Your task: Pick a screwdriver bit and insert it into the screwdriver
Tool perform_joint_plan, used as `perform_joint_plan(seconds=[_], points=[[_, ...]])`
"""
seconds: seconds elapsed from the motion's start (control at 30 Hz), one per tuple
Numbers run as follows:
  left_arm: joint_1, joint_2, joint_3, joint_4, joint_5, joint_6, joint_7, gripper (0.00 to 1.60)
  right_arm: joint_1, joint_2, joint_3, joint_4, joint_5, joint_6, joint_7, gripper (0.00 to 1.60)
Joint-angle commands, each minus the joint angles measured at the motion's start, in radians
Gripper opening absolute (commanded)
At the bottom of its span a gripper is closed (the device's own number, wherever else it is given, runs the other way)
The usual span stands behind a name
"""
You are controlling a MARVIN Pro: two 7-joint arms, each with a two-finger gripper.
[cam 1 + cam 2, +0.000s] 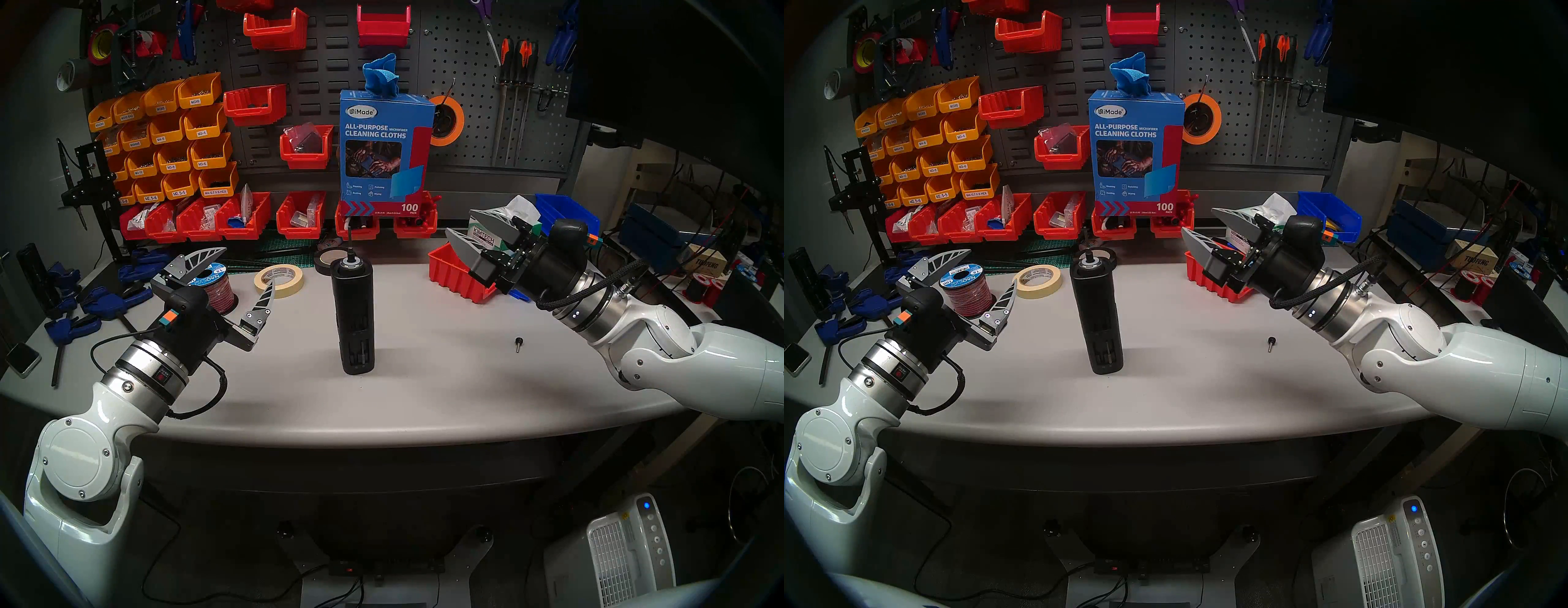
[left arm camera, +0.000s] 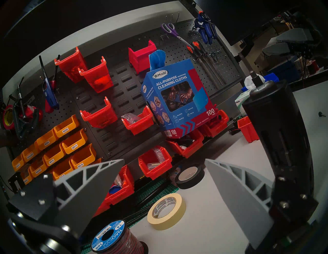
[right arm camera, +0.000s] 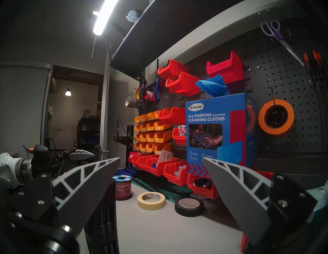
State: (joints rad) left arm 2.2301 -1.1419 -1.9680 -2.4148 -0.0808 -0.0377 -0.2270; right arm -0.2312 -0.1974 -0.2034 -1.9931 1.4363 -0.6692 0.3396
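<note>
The screwdriver point(image 1: 355, 316) is coloured black, the table point(image 1: 424, 382) grey, the tape roll point(image 1: 280, 280) cream, the bin point(image 1: 456, 276) red.

glossy white shells on both arms, round caps dotted with small screws. brushed silver wrist rings next, then black housings. the left gripper point(image 1: 244, 271) shows grey ribbed fingers point(image 2: 92, 179) with silver bolts, and an orange-and-teal plug on its black camera hump. the right gripper point(image 1: 460, 227) matches, with a braided black cable looping past two tiny white lights.
</note>
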Motion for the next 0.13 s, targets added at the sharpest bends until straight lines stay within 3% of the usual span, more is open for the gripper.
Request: perform_joint_plan(seconds=[0.0,0.1], points=[[-0.01,0.003,-0.008,-0.029,-0.002,-0.015,0.0,1.6,0.023,0.001,0.022,-0.004,-0.005,-0.008,-0.004,1.6],[-0.01,0.003,-0.008,-0.029,-0.002,-0.015,0.0,1.6,0.023,0.001,0.022,-0.004,-0.005,-0.008,-0.004,1.6]])
